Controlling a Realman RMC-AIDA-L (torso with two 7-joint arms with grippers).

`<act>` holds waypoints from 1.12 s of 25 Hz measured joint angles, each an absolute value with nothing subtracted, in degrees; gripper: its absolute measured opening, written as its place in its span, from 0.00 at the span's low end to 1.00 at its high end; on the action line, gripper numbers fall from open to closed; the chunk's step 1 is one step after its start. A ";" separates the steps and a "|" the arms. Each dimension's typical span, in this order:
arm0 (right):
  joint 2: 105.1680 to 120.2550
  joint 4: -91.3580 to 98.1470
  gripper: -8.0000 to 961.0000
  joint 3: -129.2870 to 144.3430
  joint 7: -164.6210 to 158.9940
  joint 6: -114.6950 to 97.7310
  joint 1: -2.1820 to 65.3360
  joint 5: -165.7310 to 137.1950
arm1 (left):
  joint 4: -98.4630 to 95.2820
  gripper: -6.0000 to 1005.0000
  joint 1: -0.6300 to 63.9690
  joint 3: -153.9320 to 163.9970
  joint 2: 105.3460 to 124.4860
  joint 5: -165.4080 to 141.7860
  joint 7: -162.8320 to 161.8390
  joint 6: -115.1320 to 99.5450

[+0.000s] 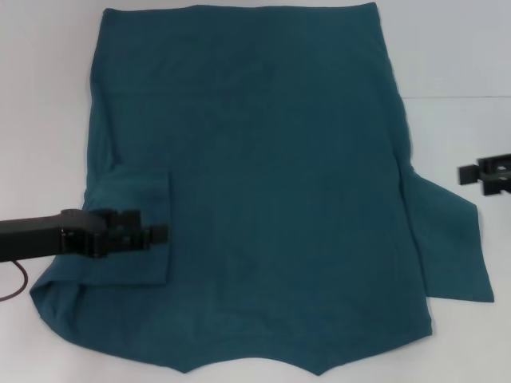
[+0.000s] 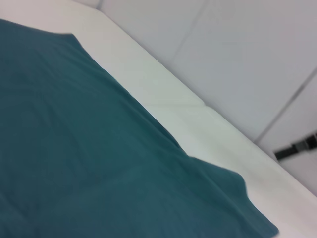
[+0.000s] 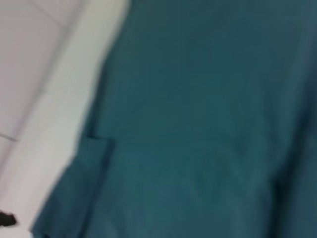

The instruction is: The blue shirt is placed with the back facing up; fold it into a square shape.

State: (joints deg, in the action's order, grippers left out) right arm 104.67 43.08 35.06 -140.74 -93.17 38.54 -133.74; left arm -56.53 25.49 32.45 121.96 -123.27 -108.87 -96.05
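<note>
The blue shirt (image 1: pixel 271 183) lies flat on the white table (image 1: pixel 455 56), plain side up, its straight hem at the far side. Its left sleeve (image 1: pixel 132 227) is folded inward onto the body, ending in a straight vertical edge. My left gripper (image 1: pixel 160 234) reaches in from the left, directly over that folded sleeve. The right sleeve (image 1: pixel 451 239) lies spread out flat. My right gripper (image 1: pixel 467 172) hovers off the cloth, just beyond the shirt's right edge. Both wrist views show the shirt (image 2: pixel 74 148) (image 3: pixel 208 99) as smooth cloth.
Bare white table surrounds the shirt on the left, right and far right. The table's far edge (image 2: pixel 163 74) meets a tiled floor. A dark cable (image 1: pixel 16 283) hangs under the left arm.
</note>
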 joint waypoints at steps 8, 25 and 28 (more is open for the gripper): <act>103.86 43.82 0.81 31.89 -145.71 -92.53 35.06 -136.00 | -56.27 0.84 25.48 31.65 123.28 -122.66 -108.94 -93.08; 105.36 35.95 0.81 33.49 -140.70 -78.70 34.84 -136.13 | -55.69 0.84 25.51 31.60 123.84 -122.54 -109.02 -91.11; 105.84 34.74 0.81 33.63 -140.67 -76.81 35.26 -136.14 | -55.42 0.84 25.51 31.60 123.84 -122.51 -109.02 -90.93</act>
State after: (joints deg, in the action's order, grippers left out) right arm 105.84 34.74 33.63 -140.67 -76.81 35.26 -136.14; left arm -55.42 25.51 31.60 123.84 -122.51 -109.02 -90.93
